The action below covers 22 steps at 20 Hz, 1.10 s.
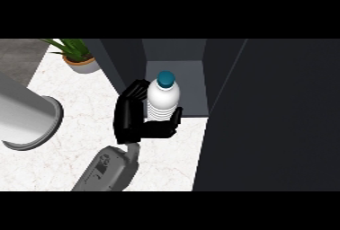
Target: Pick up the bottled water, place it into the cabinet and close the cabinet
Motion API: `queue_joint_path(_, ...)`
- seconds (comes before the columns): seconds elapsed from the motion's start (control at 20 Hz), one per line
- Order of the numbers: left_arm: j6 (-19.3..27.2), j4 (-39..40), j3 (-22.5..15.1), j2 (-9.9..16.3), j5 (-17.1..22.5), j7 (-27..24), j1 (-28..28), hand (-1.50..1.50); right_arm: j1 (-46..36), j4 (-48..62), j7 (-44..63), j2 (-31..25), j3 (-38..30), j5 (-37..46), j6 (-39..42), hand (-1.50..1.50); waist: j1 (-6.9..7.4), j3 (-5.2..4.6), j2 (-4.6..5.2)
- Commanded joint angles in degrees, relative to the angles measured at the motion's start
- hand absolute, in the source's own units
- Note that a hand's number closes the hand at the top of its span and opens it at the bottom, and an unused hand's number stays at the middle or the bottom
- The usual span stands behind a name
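Now the step in hand looks to be carrying the bottled water (163,96) into the cabinet (176,85), whose dark door (272,117) stands open to the right of the fingers (136,92) and fills much of the view. The left hand (143,119) has its fingers curled round the bottle's left side and its thumb hooked round the lower right, so the bottle stands upright, pinched between them, just at the cabinet's threshold with the grey recess directly beyond the fingertips. To do this well, I judge the hand should keep the bottle upright, move it straight ahead past the left wall that lies close beside the fingers, and set it down well inside the recess, so the door can swing shut without striking it; the fingers should uncurl only once the base rests flat. Counting from largest to smallest: one cabinet with one open door, one marble table (60,166), one big grey cylinder (26,119) lying well left of the fingers, one hand in view, one potted plant (76,56) up and left of the fingers, and one bottle with one teal cap (166,77). The right hand does not show.
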Motion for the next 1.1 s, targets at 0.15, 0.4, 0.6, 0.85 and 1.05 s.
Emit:
queue_joint_path(0.15,0.8,9.31,4.28,-0.25,-1.85,3.02,-9.13,1.5,0.12,-8.98,5.83,-1.77,-1.43,3.17,0.51,-1.5,-0.11,-0.02,0.06)
queue_joint_path(0.4,1.16,19.16,8.03,-0.26,-2.59,3.0,-17.77,1.5,6.24,-6.79,-2.11,-3.65,3.98,3.61,0.06,-1.5,-0.92,0.04,0.04)
queue_joint_path(0.6,1.4,25.37,9.23,0.6,-5.04,2.9,-21.32,1.5,0.89,-7.84,2.71,-3.39,-3.4,-0.54,1.11,-1.5,-0.47,0.01,0.28)
queue_joint_path(0.85,3.87,35.08,9.87,-0.26,-2.54,-0.72,-26.39,1.5,3.06,-7.9,0.24,-4.57,-0.99,-0.31,1.65,-1.5,-1.0,0.0,0.34)
queue_joint_path(1.05,5.32,42.28,10.65,-0.26,-1.49,-3.24,-29.44,1.5,4.67,-6.93,-0.59,-3.91,2.0,1.7,0.25,-1.5,-1.4,-0.01,0.31)
